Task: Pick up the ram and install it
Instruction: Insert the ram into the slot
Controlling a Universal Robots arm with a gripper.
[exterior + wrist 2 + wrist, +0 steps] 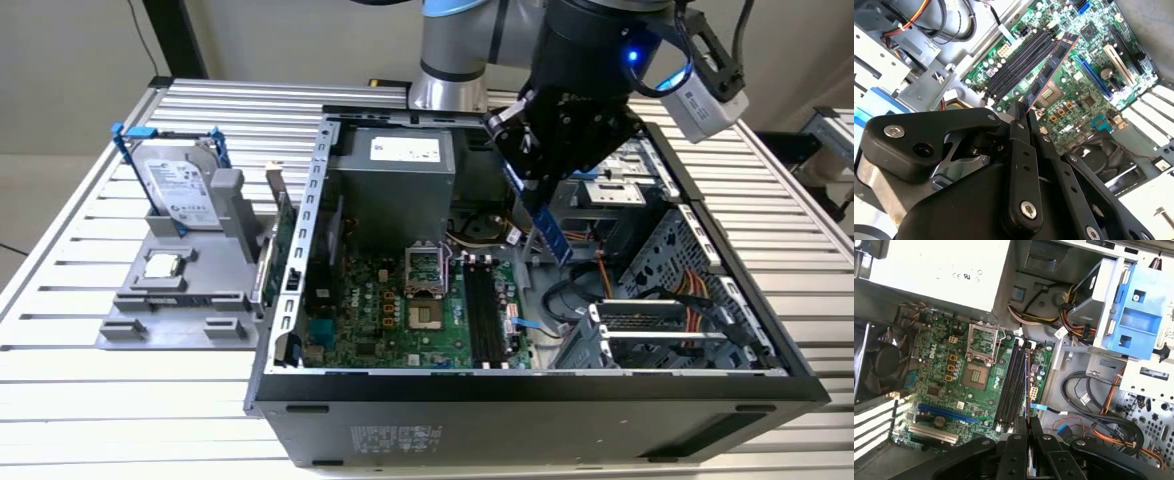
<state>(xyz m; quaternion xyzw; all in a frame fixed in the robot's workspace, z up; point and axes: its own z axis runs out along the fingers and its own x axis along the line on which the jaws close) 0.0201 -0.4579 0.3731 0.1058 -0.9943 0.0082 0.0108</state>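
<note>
My gripper [537, 195] hangs over the open computer case [534, 385], shut on the ram [549, 238], a thin bluish stick with dark chips. The stick points down toward the motherboard [387, 310] and is held in the air, above and to the exterior view's right of the black memory slots [487, 315]. In the second wrist view the ram [1051, 67] juts out from the black fingers [1019, 125], across from the slots [1019, 62]. In the first wrist view the ram [1027, 385] appears edge-on, running along the slots [1011, 385], with the gripper [1027, 424] clamped on its near end.
A silver hard drive with blue clips [180, 185] and a small square processor chip [163, 265] rest on a grey holder [174, 310] at the exterior view's left. Inside the case are a power supply [394, 175], an empty processor socket [422, 265], cables [654, 290] and a drive cage [681, 250].
</note>
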